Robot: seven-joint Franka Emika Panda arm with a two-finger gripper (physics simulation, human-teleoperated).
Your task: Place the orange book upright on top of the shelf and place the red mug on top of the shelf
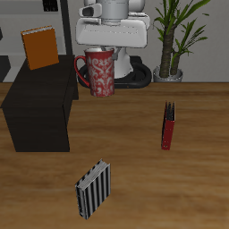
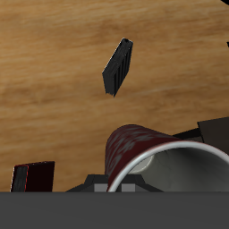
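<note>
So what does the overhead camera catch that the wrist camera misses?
Only the exterior view shows the orange book standing upright on the black shelf, plus the potted plant. Only the wrist view looks into the red mug's grey-white inside. Both show the mug lifted off the table in the end effector, the striped book and the dark red book.
</note>
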